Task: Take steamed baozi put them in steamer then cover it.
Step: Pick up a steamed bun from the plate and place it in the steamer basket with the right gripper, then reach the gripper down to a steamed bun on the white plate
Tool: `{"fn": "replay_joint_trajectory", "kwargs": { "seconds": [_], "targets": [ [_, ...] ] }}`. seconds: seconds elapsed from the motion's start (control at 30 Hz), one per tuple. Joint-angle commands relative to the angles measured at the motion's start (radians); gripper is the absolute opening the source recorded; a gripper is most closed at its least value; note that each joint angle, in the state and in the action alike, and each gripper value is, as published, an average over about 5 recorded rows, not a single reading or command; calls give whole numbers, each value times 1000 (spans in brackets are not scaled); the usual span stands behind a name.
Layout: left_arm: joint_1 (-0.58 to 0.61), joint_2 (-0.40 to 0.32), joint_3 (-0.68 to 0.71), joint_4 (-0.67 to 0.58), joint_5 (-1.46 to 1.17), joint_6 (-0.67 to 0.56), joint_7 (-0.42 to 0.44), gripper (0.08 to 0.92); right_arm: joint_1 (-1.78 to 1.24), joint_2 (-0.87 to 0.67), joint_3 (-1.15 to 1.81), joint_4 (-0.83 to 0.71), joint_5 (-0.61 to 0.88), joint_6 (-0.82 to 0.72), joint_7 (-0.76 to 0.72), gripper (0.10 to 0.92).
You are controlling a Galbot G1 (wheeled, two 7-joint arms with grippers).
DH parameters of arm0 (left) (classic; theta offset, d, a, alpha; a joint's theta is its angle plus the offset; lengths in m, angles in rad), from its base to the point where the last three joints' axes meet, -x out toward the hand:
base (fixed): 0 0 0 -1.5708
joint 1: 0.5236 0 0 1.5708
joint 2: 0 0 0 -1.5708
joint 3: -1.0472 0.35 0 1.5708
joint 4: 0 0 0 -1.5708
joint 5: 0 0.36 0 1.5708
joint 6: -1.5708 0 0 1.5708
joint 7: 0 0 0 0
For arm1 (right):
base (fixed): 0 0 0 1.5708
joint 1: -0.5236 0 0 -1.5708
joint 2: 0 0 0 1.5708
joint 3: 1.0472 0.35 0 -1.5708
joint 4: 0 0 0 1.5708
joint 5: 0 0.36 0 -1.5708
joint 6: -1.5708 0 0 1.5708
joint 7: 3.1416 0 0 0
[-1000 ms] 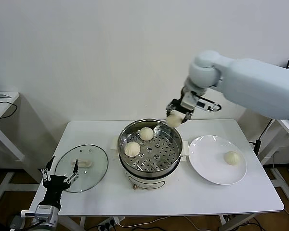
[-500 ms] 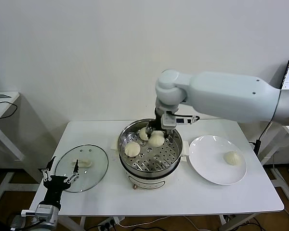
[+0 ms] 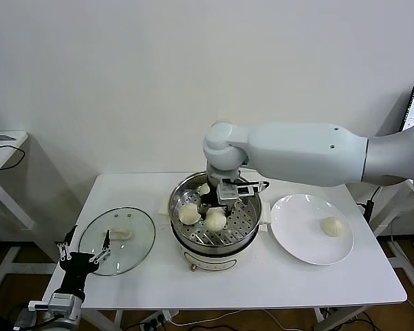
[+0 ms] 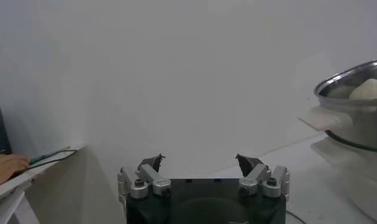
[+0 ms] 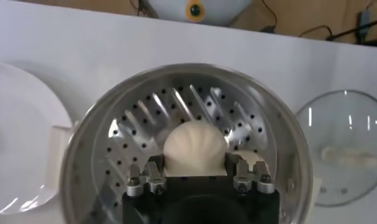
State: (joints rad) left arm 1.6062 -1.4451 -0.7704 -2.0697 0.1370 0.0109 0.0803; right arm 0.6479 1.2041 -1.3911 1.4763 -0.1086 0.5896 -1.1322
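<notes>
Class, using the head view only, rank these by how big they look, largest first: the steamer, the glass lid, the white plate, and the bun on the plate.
1. steamer
2. white plate and glass lid: they look about alike across, so I won't rank one over the other.
3. bun on the plate, clearly the smallest.

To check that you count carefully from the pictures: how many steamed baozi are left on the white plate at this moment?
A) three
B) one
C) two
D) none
B: a single bun lies on the white plate; the others are over in the steamer, one of them gripped in the right pincer.
</notes>
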Motion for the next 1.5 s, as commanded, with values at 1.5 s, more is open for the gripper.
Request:
{"fn": "replay_joint_trajectory", "kwargs": {
  "seconds": [1.5],
  "targets": [
    [21,-8,39,-36,22,4,-9,823,-524,-670,626,-285,-34,-695,-243,823]
  ]
}}
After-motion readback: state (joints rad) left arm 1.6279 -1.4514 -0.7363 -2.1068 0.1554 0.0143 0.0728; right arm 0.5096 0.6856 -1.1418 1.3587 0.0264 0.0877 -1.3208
